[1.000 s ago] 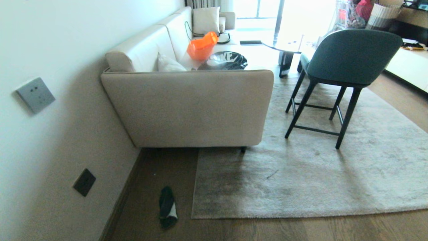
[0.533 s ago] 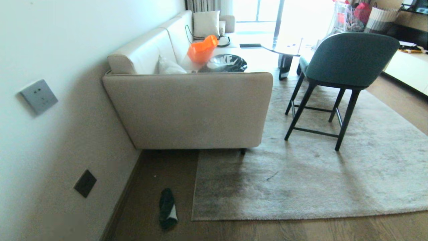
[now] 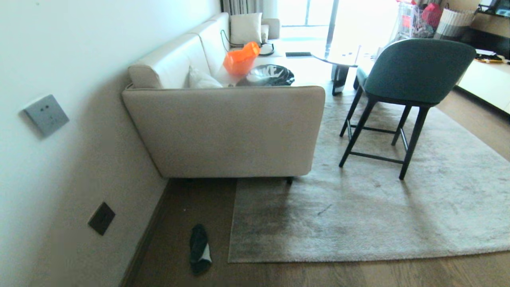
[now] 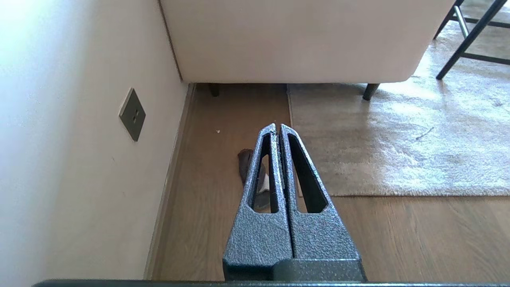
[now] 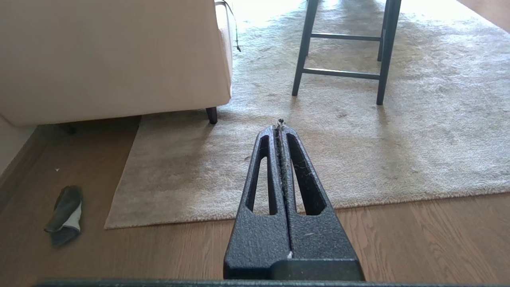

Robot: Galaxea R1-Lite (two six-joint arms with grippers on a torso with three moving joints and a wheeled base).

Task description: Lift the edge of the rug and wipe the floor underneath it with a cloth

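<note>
- Lying flat on the floor [image 3: 279, 275]: rug edge [image 3: 318, 257], straight near border and near-left corner both down, nothing lifted.
- Running under the beige sofa [image 3: 223, 131] at the far left side of the rug, with one dark sofa foot standing on the pile.
- Resting on bare floor planks just beside the rug's left border, between rug and wall baseboard: cloth [image 3: 199, 248], crumpled into a narrow strip, dark with a pale patch; not touching the rug.
- Hovering above the floor near the rug corner: left gripper [image 4: 277, 126], jaws closed flat against each other, holding nothing; cloth partly seen behind and through the finger slots.
- Hovering above the rug's near border: right gripper [image 5: 280, 126], jaws closed, empty apart from a few fibres caught along the seam.
- Neither gripper in contact with rug, cloth or floor; neither arm visible in the head view.
- Standing on the rug to the right of the sofa: teal chair [image 3: 410, 75] on dark legs.
- Mounted low on the left wall: dark wall socket [image 3: 101, 217].
</note>
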